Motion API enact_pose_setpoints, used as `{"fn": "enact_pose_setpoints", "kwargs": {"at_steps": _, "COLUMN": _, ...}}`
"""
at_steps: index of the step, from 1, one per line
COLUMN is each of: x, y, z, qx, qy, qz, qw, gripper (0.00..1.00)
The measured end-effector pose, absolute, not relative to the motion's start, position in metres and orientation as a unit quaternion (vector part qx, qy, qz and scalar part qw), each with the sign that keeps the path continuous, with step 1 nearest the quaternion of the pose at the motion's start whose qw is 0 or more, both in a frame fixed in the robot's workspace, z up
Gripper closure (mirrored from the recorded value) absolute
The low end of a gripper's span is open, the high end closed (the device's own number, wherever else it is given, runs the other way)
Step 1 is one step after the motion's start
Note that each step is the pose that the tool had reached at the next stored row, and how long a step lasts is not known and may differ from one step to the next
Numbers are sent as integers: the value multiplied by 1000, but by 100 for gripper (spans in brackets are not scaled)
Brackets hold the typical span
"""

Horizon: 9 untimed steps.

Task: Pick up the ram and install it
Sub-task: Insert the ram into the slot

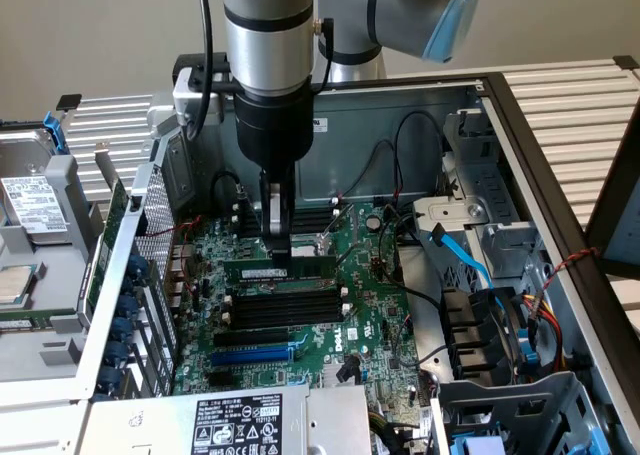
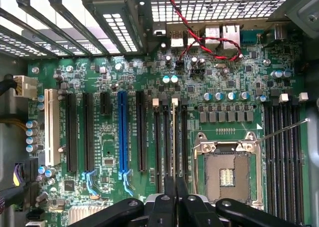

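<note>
while the hand (image 1: 279, 258) is clamped on the ram (image 1: 312, 266), mid-frame in ext view low over the black mem slots (image 1: 285, 310), step looks like install; seating prob needs edge lined w/ slot, even push down.

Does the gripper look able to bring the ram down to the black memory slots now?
Probably yes. The gripper is shut on the ram right above the black memory slots; nothing seems to lie between, and the blue cable runs toward the exterior view's right.
</note>
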<state>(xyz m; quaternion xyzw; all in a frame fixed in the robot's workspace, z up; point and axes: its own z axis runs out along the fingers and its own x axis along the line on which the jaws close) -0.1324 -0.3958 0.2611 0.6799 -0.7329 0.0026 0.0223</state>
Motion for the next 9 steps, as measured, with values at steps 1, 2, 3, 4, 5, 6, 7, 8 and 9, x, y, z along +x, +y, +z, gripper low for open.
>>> {"fn": "enact_pose_setpoints", "kwargs": {"at_steps": 1, "x": -132, "y": -396, "z": 261, "qx": 680, "qy": -733, "qz": 3, "qw": 22, "gripper": 88}}
{"fn": "enact_pose_setpoints", "kwargs": {"at_steps": 2, "x": -132, "y": -396, "z": 261, "qx": 680, "qy": -733, "qz": 3, "qw": 22, "gripper": 88}}
{"fn": "enact_pose_setpoints", "kwargs": {"at_steps": 3, "x": -132, "y": -397, "z": 261, "qx": 680, "qy": -733, "qz": 3, "qw": 22, "gripper": 88}}
{"fn": "enact_pose_setpoints", "kwargs": {"at_steps": 4, "x": -132, "y": -398, "z": 261, "qx": 680, "qy": -733, "qz": 3, "qw": 22, "gripper": 88}}
{"fn": "enact_pose_setpoints", "kwargs": {"at_steps": 5, "x": -132, "y": -399, "z": 261, "qx": 680, "qy": -733, "qz": 3, "qw": 22, "gripper": 88}}
{"fn": "enact_pose_setpoints", "kwargs": {"at_steps": 6, "x": -132, "y": -400, "z": 261, "qx": 680, "qy": -733, "qz": 2, "qw": 22, "gripper": 88}}
{"fn": "enact_pose_setpoints", "kwargs": {"at_steps": 7, "x": -132, "y": -401, "z": 261, "qx": 680, "qy": -733, "qz": 2, "qw": 22, "gripper": 88}}
{"fn": "enact_pose_setpoints", "kwargs": {"at_steps": 8, "x": -132, "y": -401, "z": 261, "qx": 680, "qy": -733, "qz": 2, "qw": 22, "gripper": 88}}
{"fn": "enact_pose_setpoints", "kwargs": {"at_steps": 9, "x": -132, "y": -402, "z": 261, "qx": 680, "qy": -733, "qz": 2, "qw": 22, "gripper": 88}}
